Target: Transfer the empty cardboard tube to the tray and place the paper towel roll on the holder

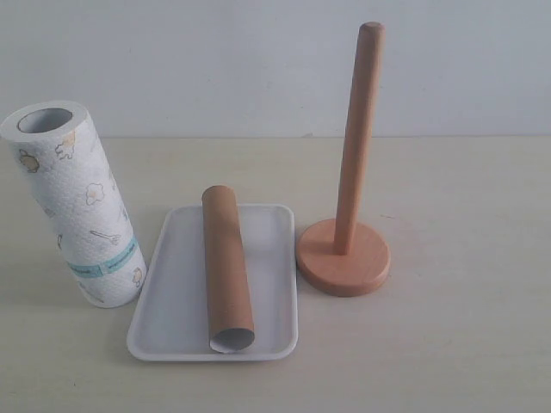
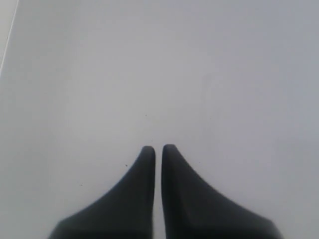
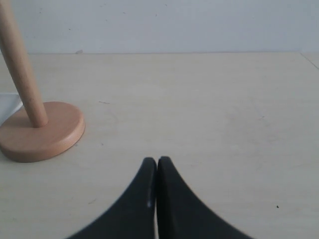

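Surface (image 1: 465,344): pale wood-tone, carries everything.

Paper towel roll (image 1: 77,206): stands on end at left, hollow core up, just beside the tray's left edge. Not yet on the holder.

Holder (image 1: 354,172): upright at right of the tray, post bare, disc base close to the tray's right rim.

Tray (image 1: 172,284): centre, near side. Empty cardboard tube (image 1: 226,267) lies in it lengthwise, open end toward the near rim. First half of the task reads as done.

Step in hand, by my reading: the roll transfer, not begun. Next move calls for a claw to open wide, take the roll round its body, lift it above the post top, line the core up and lower it.

Left claw (image 2: 158,148): tips nearly together, a thin gap, holding nothing; only blank pale background ahead, so its place relative to the roll cannot be told.

Right claw (image 3: 157,160): tips pressed together, empty; holder base (image 3: 42,132) is near it. Roll not in its sight.

Neither claw shows in the exterior view.
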You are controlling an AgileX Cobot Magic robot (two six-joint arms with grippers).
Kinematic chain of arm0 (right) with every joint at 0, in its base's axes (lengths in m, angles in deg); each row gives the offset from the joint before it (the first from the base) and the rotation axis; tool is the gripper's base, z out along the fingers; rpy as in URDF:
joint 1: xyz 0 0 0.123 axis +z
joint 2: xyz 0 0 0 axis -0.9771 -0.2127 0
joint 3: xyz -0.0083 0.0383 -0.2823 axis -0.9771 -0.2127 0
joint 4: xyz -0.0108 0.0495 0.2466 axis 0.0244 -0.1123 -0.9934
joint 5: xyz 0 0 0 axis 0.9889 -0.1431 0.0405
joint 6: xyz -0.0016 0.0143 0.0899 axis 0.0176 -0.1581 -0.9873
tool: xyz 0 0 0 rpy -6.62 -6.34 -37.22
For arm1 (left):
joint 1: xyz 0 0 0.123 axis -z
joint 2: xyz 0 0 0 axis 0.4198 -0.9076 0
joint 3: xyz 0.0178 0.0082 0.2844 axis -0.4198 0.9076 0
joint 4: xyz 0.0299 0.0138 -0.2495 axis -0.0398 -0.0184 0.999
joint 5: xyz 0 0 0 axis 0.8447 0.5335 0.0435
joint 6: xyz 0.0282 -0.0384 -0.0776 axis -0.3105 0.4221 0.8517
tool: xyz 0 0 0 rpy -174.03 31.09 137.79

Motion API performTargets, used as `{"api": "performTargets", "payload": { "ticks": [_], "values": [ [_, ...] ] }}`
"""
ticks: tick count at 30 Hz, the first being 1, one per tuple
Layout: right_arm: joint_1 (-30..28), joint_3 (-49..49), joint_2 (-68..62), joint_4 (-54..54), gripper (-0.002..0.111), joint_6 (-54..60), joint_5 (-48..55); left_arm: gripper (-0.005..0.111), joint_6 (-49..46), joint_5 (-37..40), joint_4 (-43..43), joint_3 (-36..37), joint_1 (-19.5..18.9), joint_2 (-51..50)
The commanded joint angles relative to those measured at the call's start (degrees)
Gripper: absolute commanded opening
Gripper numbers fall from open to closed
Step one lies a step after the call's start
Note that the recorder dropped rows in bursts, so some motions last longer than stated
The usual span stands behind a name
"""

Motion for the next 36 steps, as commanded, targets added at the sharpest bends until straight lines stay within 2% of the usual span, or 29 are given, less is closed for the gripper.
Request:
{"api": "performTargets", "payload": {
  "ticks": [1,5,8,11,13,15,19,22,25,30,36],
  "values": [
    [-0.21,0.03,0.30,0.55,0.000,0.21,-0.28,0.004,2.97,-4.66,0.78,2.72,-0.09,-5.65],
    [-0.21,0.03,0.30,0.55,0.000,0.21,-0.28,0.004,3.47,-13.66,0.89,7.17,-0.09,-13.09],
    [-0.21,0.03,0.30,0.56,0.000,0.21,-0.61,0.004,12.00,-17.94,0.88,9.92,-0.09,-18.83],
    [-0.21,0.03,0.30,0.56,0.000,0.21,-1.12,0.004,13.35,-19.85,-1.90,13.02,-0.09,-24.27],
    [-0.21,0.03,0.30,0.56,0.000,0.21,-1.12,0.004,15.92,-24.76,-2.02,15.62,-0.09,-27.79],
    [-0.21,0.03,0.30,0.56,0.000,0.21,-1.12,0.004,15.92,-27.78,-2.02,18.02,-0.09,-30.75],
    [-0.21,0.03,0.30,0.56,0.000,0.21,-1.12,0.004,15.18,-28.85,-3.14,20.73,-0.09,-36.74],
    [-0.21,0.03,0.30,0.56,0.000,0.21,-1.12,0.004,15.05,-31.03,-7.54,22.23,-0.09,-42.17],
    [-0.21,0.03,0.30,0.56,0.000,0.21,-1.12,0.004,15.29,-36.84,-12.81,23.57,-0.09,-48.88],
    [-0.21,0.03,0.30,0.56,0.000,0.21,-1.12,0.004,10.97,-44.58,-10.87,25.97,-0.09,-58.27],
    [-0.21,0.03,0.30,0.56,0.000,0.21,-1.12,0.004,7.17,-45.81,-12.43,26.48,-0.09,-65.51]
  ]
}}
